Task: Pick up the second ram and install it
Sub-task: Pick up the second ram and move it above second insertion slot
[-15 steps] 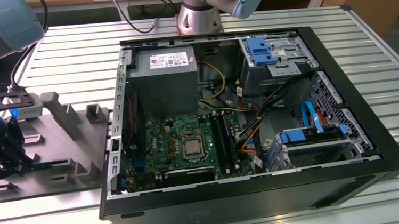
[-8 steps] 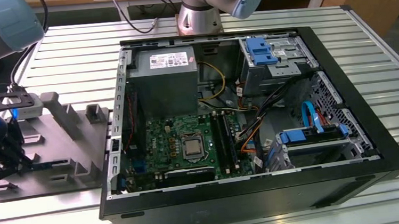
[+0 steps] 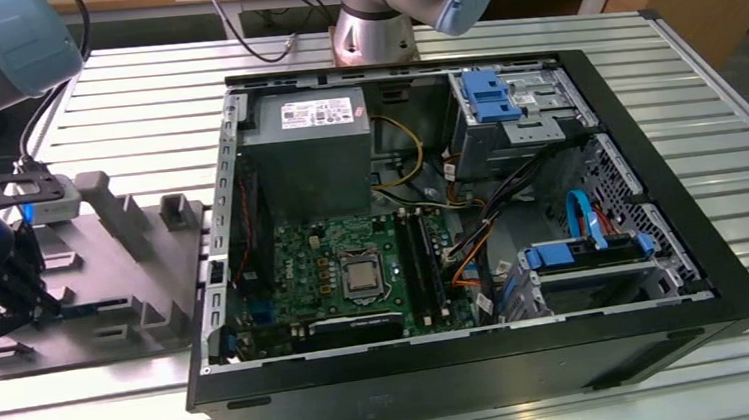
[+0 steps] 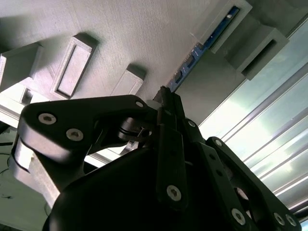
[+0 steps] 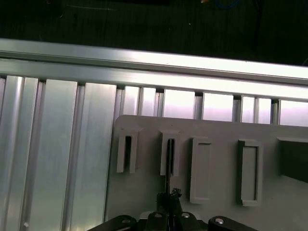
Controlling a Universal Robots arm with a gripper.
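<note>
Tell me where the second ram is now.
The second ram stands on edge in a slot of the grey holder tray at the exterior view's left, outside the computer case, with the gripper at its end.

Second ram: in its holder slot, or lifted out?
In the slot: the second ram stands on edge in the gray holder, gripper at its near end.

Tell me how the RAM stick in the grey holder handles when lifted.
The ram stick looks thin and flat, so probably stiff and light. It stands on edge in the grey holder, so likely topples if unsupported.
</note>
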